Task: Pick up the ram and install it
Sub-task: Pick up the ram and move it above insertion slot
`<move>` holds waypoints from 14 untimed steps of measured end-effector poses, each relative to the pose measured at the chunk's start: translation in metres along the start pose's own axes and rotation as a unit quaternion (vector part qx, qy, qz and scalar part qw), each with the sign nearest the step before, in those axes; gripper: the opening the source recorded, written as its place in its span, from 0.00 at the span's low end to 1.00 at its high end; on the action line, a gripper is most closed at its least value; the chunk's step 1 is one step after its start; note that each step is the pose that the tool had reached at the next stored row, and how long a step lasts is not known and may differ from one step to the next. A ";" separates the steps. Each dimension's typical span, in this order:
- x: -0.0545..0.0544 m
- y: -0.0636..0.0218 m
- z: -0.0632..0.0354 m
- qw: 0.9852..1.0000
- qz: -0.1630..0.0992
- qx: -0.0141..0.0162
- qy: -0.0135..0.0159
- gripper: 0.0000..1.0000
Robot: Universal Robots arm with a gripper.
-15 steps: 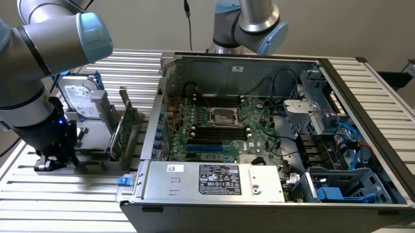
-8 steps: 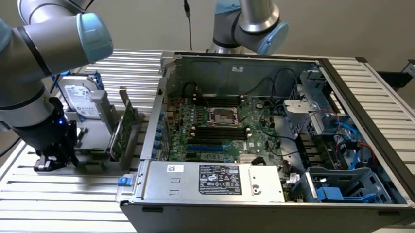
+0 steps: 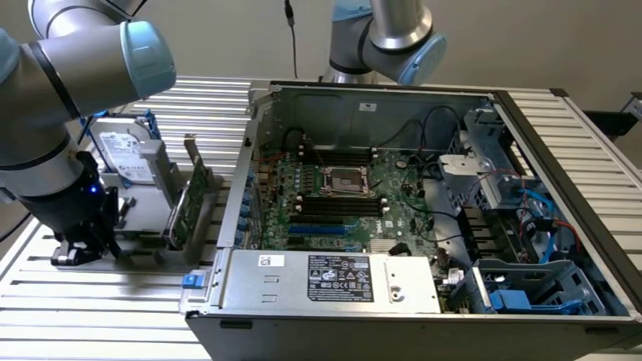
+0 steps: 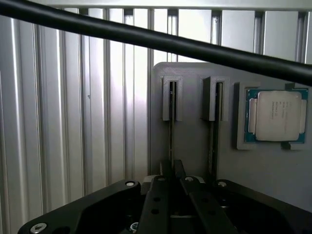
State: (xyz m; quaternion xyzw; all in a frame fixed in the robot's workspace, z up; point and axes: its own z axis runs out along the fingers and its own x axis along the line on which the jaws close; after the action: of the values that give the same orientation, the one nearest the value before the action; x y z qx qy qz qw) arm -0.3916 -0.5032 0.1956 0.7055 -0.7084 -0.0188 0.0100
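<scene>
The ram [image 4: 171, 134] stands on edge in a slot of the grey holder [image 4: 190, 146], seen edge-on as a thin dark strip. My gripper [image 4: 171, 170] is down over it, and its black fingers [image 4: 163, 195] close in on the stick from both sides. A second stick [image 4: 213, 141] stands in the neighbouring slot. In the exterior view my gripper [image 3: 86, 244] sits low over the holder on the exterior view's left, well away from the open computer case [image 3: 422, 203]. The motherboard's black memory slots [image 3: 341, 203] lie beside the processor socket [image 3: 348, 180].
A processor chip [image 4: 276, 115] lies in a recess of the holder. A black cable [image 4: 156, 39] crosses the wrist view. A silver hard drive [image 3: 131, 158] and a green expansion card [image 3: 191, 199] stand upright between my arm and the case. A second arm [image 3: 386, 37] stands behind the case.
</scene>
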 end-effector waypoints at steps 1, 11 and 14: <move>0.000 0.0000 -0.0010 1.000 0.000 0.000 0.000 0.14; 0.000 0.0011 -0.0288 1.000 0.000 0.000 0.004 0.14; -0.001 0.0014 -0.0416 1.000 0.000 0.000 0.005 0.14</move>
State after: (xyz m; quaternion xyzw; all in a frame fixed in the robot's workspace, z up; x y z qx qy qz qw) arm -0.3913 -0.5032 0.2372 0.7055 -0.7084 -0.0157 0.0137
